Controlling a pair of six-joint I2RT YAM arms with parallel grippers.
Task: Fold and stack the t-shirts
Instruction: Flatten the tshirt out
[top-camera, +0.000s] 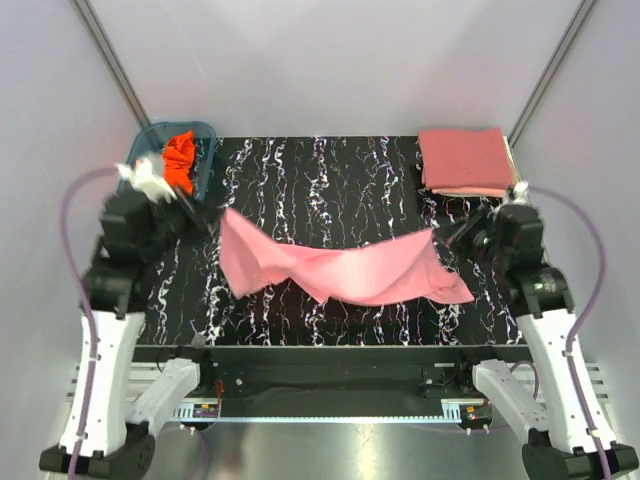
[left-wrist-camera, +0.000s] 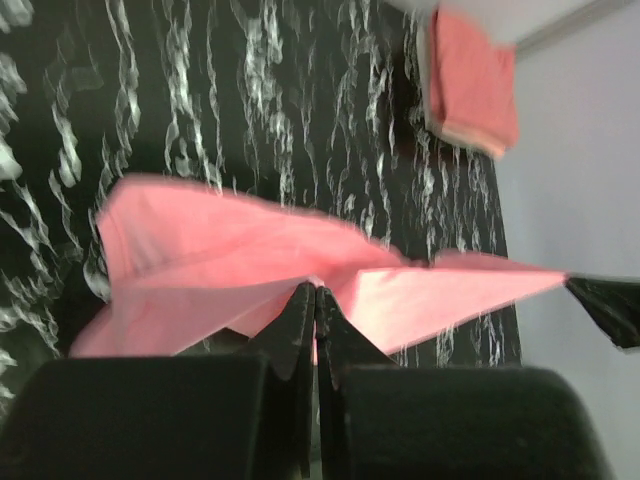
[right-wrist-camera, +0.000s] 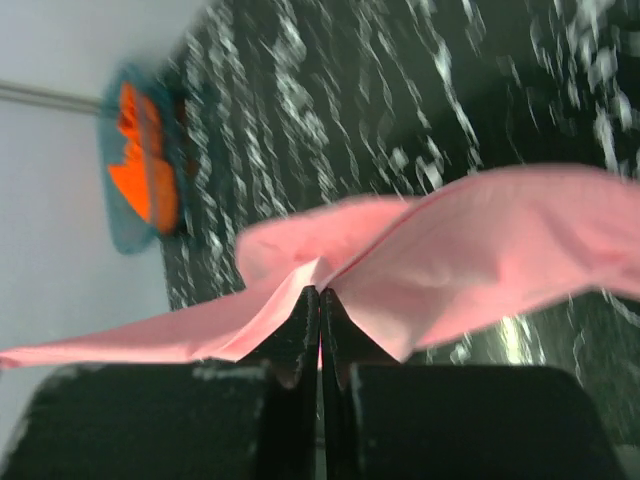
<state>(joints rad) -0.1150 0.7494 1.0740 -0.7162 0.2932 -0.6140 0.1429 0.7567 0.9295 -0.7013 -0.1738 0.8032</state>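
The light pink t-shirt (top-camera: 340, 268) hangs stretched between both grippers above the black marbled table (top-camera: 300, 180). My left gripper (top-camera: 222, 213) is shut on its left end; in the left wrist view the gripper (left-wrist-camera: 315, 290) pinches the cloth (left-wrist-camera: 230, 260). My right gripper (top-camera: 436, 232) is shut on its right end; in the right wrist view the gripper (right-wrist-camera: 320, 292) pinches the cloth (right-wrist-camera: 470, 250). A folded rose-red t-shirt (top-camera: 466, 160) lies on a cream one (top-camera: 470, 192) at the back right. The orange t-shirt (top-camera: 180, 160) lies in the teal basket (top-camera: 205, 165).
The teal basket stands at the table's back left corner, also showing in the right wrist view (right-wrist-camera: 125, 220). The folded stack shows in the left wrist view (left-wrist-camera: 472, 80). Grey walls close in the table on three sides.
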